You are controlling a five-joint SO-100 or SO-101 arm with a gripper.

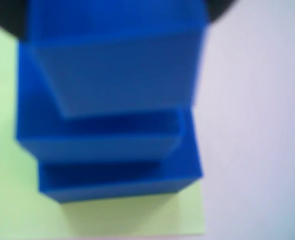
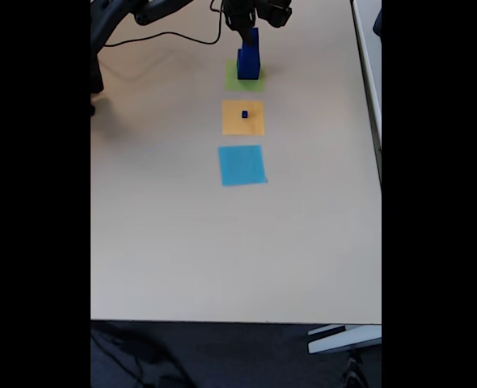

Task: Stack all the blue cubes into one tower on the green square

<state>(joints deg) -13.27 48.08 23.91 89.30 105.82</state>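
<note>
In the wrist view, blurred blue cubes stand as a stepped tower: a top cube (image 1: 117, 75) very close to the camera, a middle one (image 1: 97, 142) and a bottom one (image 1: 117, 187), all on the green square (image 1: 137, 217). The fixed view shows that tower (image 2: 249, 58) upright on the green square (image 2: 235, 82) at the far end of the table. My gripper (image 2: 251, 32) is right at the tower's top. Its fingers hold the top cube. A tiny blue cube (image 2: 244, 115) sits apart on the orange square (image 2: 255, 125).
A light-blue square (image 2: 242, 166) lies nearer than the orange one, in line with the other squares. The arm's base and black cables (image 2: 166, 36) are at the far left. The beige table (image 2: 222, 242) stretches bare towards the near edge.
</note>
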